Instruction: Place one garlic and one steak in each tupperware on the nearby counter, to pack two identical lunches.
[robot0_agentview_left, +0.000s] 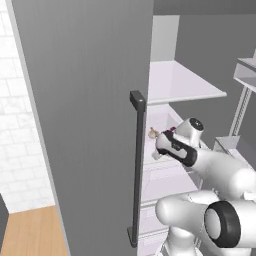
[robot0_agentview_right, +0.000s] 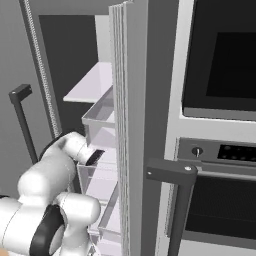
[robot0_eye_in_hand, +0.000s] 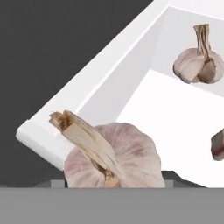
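Observation:
One garlic, a pinkish-white bulb with a dry stalk, fills the bottom of the hand view between my finger tips, and my gripper is shut on it. It is held above the near corner of a white fridge drawer. A second garlic lies at the drawer's far end. A dark red piece, likely a steak, pokes in at the right edge. In the left base view my gripper reaches into the fridge with the garlic at its tip. The tupperware and counter are out of view.
The open grey fridge door with its dark bar handle stands close on my left. White shelves sit above the drawer. Another door's edge and a black oven are on the right.

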